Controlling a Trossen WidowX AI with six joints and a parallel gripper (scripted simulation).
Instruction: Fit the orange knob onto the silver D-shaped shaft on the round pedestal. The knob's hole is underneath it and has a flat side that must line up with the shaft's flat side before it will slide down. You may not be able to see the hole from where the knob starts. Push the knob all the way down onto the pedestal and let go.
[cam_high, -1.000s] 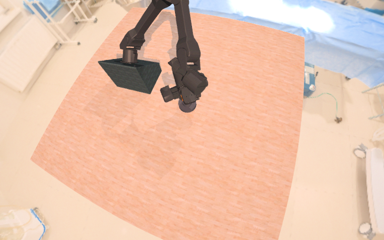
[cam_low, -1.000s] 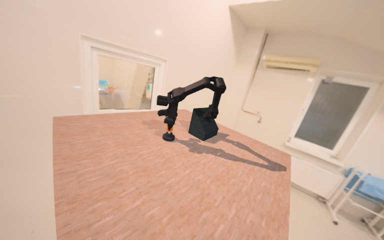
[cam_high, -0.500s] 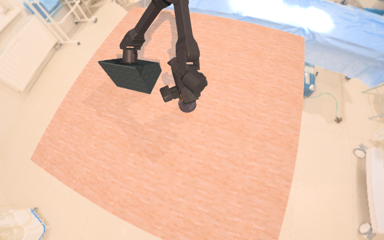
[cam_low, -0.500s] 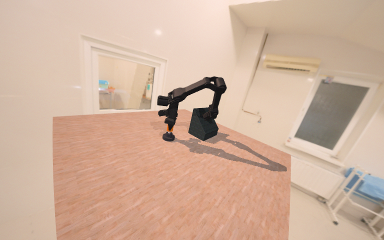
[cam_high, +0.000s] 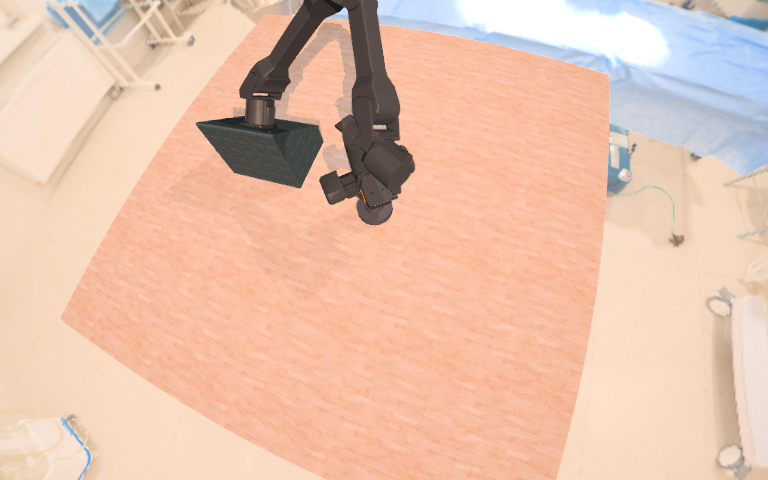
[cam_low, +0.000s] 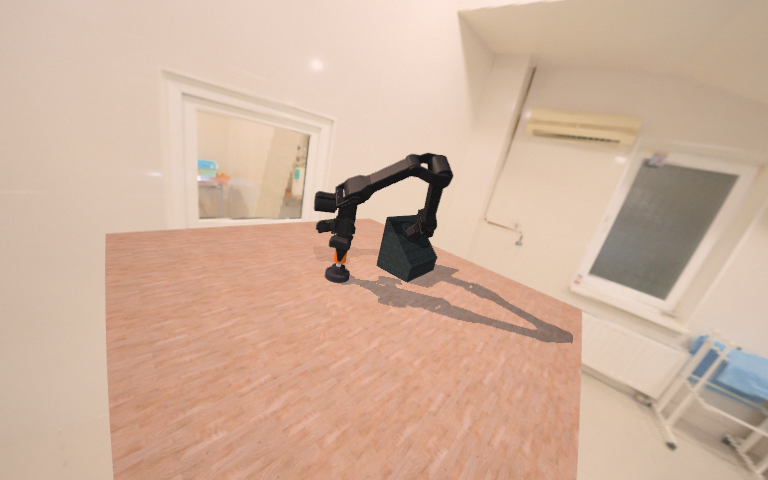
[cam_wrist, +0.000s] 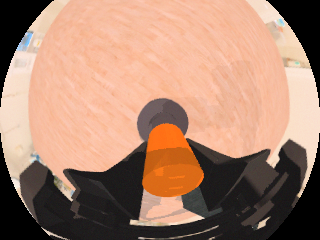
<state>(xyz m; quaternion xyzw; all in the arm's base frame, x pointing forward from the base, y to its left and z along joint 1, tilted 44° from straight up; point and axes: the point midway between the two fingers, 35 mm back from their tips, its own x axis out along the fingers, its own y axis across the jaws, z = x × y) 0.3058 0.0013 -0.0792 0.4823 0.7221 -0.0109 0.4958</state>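
Note:
The orange knob (cam_low: 335, 259) (cam_wrist: 169, 160) is upright between the fingers, above the dark round pedestal (cam_low: 336, 275) (cam_wrist: 152, 112) (cam_high: 374, 217). A short piece of the silver shaft (cam_low: 339, 264) shows between the knob's lower end and the pedestal in the exterior view. My gripper (cam_low: 339, 254) (cam_wrist: 166, 143) is shut on the knob. In the top view the gripper hides nearly all of the knob; only a thin orange sliver shows. The hole, the shaft's tip and both flat sides are hidden, so I cannot tell whether the flats line up.
The arm's dark green wedge-shaped base block (cam_high: 260, 152) (cam_low: 404, 257) stands on the wood-patterned table (cam_high: 396, 339) (cam_low: 317, 367), beside the pedestal. The arm arches from that block over to the pedestal.

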